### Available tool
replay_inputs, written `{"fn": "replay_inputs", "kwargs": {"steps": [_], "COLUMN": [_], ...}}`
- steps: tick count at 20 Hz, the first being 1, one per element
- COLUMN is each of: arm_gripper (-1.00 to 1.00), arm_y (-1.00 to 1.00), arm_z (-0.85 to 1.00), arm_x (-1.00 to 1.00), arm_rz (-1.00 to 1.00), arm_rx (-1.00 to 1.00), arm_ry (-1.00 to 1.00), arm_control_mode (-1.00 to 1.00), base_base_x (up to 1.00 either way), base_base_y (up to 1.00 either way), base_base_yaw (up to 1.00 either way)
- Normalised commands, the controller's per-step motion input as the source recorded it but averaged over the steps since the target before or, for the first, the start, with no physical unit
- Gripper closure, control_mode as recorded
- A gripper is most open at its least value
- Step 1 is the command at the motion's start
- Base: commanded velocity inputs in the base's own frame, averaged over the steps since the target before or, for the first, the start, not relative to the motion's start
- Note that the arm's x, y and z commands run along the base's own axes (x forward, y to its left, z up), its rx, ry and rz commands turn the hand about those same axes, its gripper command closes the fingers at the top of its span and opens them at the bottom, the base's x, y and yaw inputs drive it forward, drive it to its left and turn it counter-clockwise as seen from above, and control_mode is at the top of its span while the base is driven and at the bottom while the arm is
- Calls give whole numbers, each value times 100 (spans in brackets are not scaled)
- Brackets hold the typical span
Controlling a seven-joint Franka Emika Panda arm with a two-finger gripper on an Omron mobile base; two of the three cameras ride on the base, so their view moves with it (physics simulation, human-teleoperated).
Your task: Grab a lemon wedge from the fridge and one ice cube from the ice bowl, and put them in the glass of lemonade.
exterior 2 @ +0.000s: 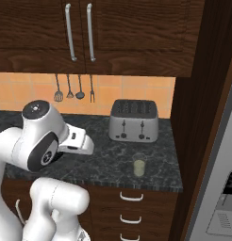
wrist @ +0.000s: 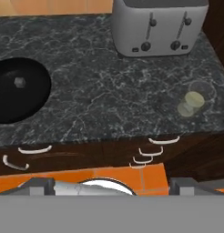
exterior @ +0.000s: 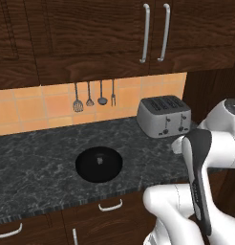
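Note:
The ice bowl [exterior: 98,164] is a glossy black dish on the dark counter, with one ice cube [exterior: 99,160] near its middle. In the hand view the ice bowl [wrist: 18,88] lies at the left with the ice cube [wrist: 19,82] inside. The glass of lemonade [wrist: 192,101] stands at the right near the counter's front edge. From the right base view the glass [exterior 2: 139,167] stands in front of the toaster, and the fridge [exterior 2: 221,197] rises at the far right. The lemon wedge is out of view. My gripper [wrist: 112,187] is open, empty, back from the counter's front.
A steel toaster [exterior: 163,116] stands at the back of the counter by the wall. Kitchen utensils [exterior: 93,98] hang on the orange tiles. Dark wood cabinets hang above, and drawers with white handles [wrist: 152,150] sit below the counter.

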Motion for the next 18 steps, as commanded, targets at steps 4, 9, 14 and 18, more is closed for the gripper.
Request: {"fn": "replay_inputs", "kwargs": {"steps": [4, 9, 14, 18], "arm_gripper": [-100, -100, -100, -100], "arm_y": [0, 15, 8, 8], "arm_z": [-38, -21, -11, -9], "arm_x": [-70, 11, 24, -1], "arm_rz": [-6, -1, 0, 0], "arm_rx": [0, 0, 0, 0], "arm_ry": [3, 0, 0, 0], "arm_control_mode": [-100, -100, -100, 100], "base_base_x": [0, 0, 0, -28], "base_base_y": [0, 0, 0, 1], "base_base_yaw": [0, 0, 0, 0]}}
